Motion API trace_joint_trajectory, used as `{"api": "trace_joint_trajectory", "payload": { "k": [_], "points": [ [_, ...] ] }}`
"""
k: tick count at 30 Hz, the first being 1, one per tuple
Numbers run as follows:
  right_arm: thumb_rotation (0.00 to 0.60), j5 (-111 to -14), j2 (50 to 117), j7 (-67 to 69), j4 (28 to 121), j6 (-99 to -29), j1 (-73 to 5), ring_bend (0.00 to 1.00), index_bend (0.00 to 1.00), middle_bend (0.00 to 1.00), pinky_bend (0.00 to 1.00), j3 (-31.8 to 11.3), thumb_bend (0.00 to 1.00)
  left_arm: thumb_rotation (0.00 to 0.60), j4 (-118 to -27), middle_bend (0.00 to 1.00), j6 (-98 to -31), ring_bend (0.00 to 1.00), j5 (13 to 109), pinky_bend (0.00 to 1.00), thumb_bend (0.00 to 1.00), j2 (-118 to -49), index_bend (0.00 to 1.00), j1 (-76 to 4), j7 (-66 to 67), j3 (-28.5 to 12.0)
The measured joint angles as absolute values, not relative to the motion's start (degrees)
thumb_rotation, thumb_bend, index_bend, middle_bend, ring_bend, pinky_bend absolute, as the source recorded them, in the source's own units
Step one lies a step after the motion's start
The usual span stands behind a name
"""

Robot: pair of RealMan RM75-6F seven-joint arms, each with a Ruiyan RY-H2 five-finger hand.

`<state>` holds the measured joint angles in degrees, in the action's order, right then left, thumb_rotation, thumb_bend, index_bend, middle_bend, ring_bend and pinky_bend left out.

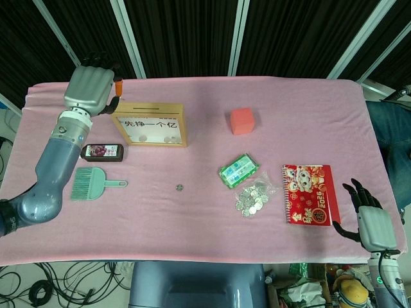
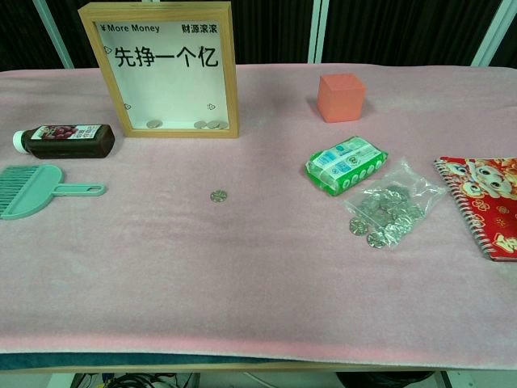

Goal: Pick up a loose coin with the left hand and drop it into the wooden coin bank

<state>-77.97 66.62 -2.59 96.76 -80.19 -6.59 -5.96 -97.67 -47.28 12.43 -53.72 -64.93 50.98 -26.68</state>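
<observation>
**A:** Head view shows the left robot hand (image 1: 90, 90) raised near the far left corner of the counter (image 1: 192, 212), just at the left end of the wooden coin bank (image 1: 149, 124). Do you see what it holds?

**B:** Its fingers are curled in, with an orange fingertip (image 1: 118, 82) above the top edge of the bank. Whether a coin is between the fingers, I cannot tell; it is too small. The chest view does not show this hand.

**A:** And the loose coin (image 2: 218, 196)?

**B:** One lies flat on the pink cloth, alone, in front of the bank and well apart from it. More coins sit in and beside the clear bag (image 2: 391, 206), which is near the green packet (image 2: 346, 166).

**A:** Where is free room?

**B:** Around the single coin the cloth is open on all sides, and the near edge has a wide bare band. On the left, the dark bottle (image 2: 65, 140) and the green brush (image 2: 36, 190) lie close to the edge.

**A:** The right robot hand (image 1: 369, 218)?

**B:** It hangs at the near right corner, beside the red notebook (image 1: 309, 194), fingers spread, holding nothing.
</observation>
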Motion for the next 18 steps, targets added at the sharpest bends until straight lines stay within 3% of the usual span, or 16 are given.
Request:
{"api": "trace_joint_trajectory", "payload": {
  "k": [8, 12, 18],
  "points": [
    [0.6, -78.2, 66.8, -2.9, 96.7, -80.8, -6.5, 0.1, 0.14, 0.03, 0.19, -6.2, 0.15, 0.6, -86.2, 0.16, -37.9, 0.0, -1.7, 0.0, 0.47, -56.0, 0.59, -74.1, 53.7, -20.5],
    [0.6, -78.0, 66.8, -2.9, 96.6, -80.7, -6.4, 0.1, 0.14, 0.03, 0.19, -6.1, 0.15, 0.6, -78.9, 0.16, -34.0, 0.0, -9.9, 0.0, 0.47, -58.5, 0.59, -79.7, 55.5, -14.8],
    [0.6, -77.6, 66.8, -2.6, 96.7, -80.6, -6.4, 0.1, 0.14, 0.03, 0.19, -6.3, 0.15, 0.6, -71.0, 0.16, -30.4, 0.0, -13.8, 0.0, 0.47, -63.7, 0.6, -84.2, 55.2, -8.9]
  ]
}}
